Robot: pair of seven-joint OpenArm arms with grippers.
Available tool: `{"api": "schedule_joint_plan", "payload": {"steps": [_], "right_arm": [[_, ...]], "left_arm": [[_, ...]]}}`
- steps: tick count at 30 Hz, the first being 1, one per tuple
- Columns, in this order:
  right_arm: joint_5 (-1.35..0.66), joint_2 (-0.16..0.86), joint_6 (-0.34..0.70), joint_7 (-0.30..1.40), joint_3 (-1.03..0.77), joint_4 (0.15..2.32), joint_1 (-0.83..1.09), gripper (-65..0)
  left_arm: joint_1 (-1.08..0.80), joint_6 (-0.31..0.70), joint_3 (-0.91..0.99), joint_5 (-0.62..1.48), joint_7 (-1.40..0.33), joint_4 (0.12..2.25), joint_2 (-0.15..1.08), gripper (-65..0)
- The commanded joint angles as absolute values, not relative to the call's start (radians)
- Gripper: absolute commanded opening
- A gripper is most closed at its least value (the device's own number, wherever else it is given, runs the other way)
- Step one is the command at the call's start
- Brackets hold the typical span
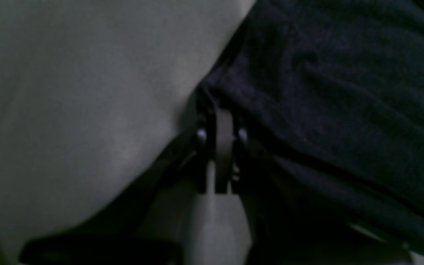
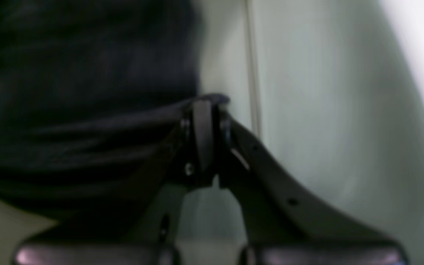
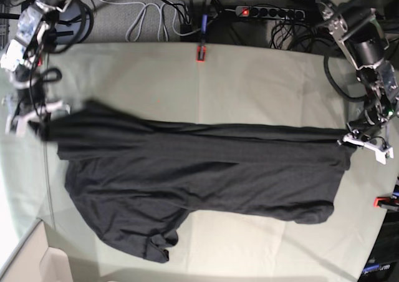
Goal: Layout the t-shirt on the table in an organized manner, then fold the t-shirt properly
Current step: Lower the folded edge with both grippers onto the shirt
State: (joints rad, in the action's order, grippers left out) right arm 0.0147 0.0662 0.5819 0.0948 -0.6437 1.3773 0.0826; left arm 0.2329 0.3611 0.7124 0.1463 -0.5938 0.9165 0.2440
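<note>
While both grippers, left [image 1: 221,110] and right [image 2: 204,105], pinch the t-shirt [image 3: 199,176], red clamps [image 3: 201,53] and cables [image 3: 149,14] edge the table [image 3: 262,82]

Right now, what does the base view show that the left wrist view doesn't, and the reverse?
Only the base view shows the whole dark charcoal knit t-shirt stretched across the pale grey-green cloth-covered table, the right gripper pinching its opposite end, a red-orange clamp at the far edge, and a rumpled sleeve near the front.

Only the left wrist view shows the left gripper up close, jaws shut on a fold of the shirt's edge.

Both show the left gripper holding the shirt over the table.
</note>
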Motion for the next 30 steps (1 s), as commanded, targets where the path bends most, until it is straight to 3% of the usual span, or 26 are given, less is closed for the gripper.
{"api": "schedule_joint_plan", "payload": {"steps": [1, 6, 17, 21, 23, 26, 30], "right_arm": [[0.002, 0.068, 0.607, 0.081, -0.619, 1.415, 0.056, -65.0], [0.005, 0.073, 0.607, 0.217, -0.541, 1.445, -0.065, -65.0], [0.007, 0.107, 0.602, 0.421, -0.401, 1.185, -0.418, -64.5], [0.007, 0.127, 0.602, 0.447, -0.364, 1.089, -0.45, -50.2], [0.007, 0.133, 0.602, 0.443, -0.372, 1.093, -0.432, -40.3], [0.002, 0.16, 0.602, 0.44, -0.38, 1.129, -0.371, -30.4], [0.002, 0.162, 0.602, 0.441, -0.444, 1.23, -0.24, -28.1]], "left_arm": [[0.252, 0.363, 0.716, 0.156, -0.573, 0.935, 0.263, -64.8], [0.251, 0.363, 0.716, 0.156, -0.573, 0.935, 0.263, -64.8], [0.239, 0.363, 0.714, 0.151, -0.575, 0.935, 0.262, -64.8], [0.231, 0.363, 0.71, 0.156, -0.575, 0.937, 0.262, -64.8], [0.231, 0.363, 0.713, 0.154, -0.575, 0.937, 0.263, -64.8], [0.231, 0.363, 0.711, 0.156, -0.575, 0.937, 0.263, -64.8], [0.231, 0.363, 0.711, 0.156, -0.575, 0.937, 0.26, -64.8]]}}
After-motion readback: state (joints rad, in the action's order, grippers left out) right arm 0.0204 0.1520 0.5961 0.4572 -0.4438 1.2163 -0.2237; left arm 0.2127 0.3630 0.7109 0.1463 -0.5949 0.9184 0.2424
